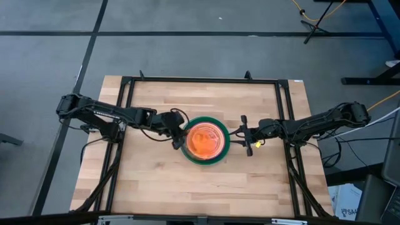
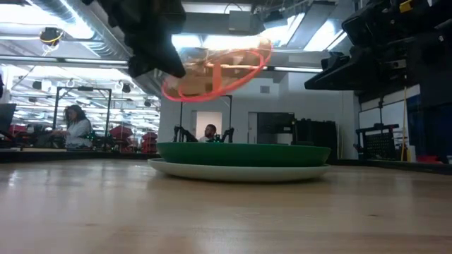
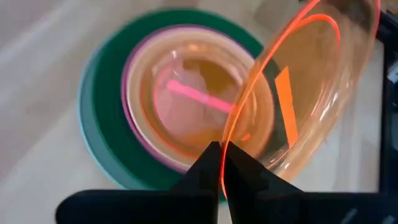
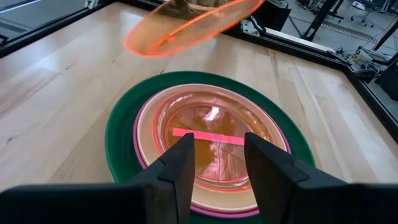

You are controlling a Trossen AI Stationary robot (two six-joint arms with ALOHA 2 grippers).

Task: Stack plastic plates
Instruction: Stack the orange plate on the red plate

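A stack of plates sits at the table's middle (image 1: 203, 141). In the low view a pale large plate (image 2: 236, 171) is at the bottom with the dark green one (image 2: 240, 153) on it. The right wrist view shows magenta (image 4: 142, 127), peach and a pink-red plate (image 4: 214, 140) nested inside. My left gripper (image 3: 221, 148) is shut on a translucent orange plate (image 3: 311, 87), held in the air over the stack's left side (image 2: 219, 67). My right gripper (image 4: 217, 158) hovers open just right of the stack (image 1: 245, 134). No lime green plates show. My left gripper pinches the orange plate's rim (image 3: 231, 134) between its two fingers, one on each face. It reaches in from the table's left. The plate is lifted clear of the stack and tilted, its far edge (image 2: 265, 49) higher than the held edge.
Bare wooden table lies all around the stack (image 1: 162, 181). A black frame (image 1: 200, 80) runs along the table's edges. People sit in the room beyond the far edge (image 2: 74, 127).
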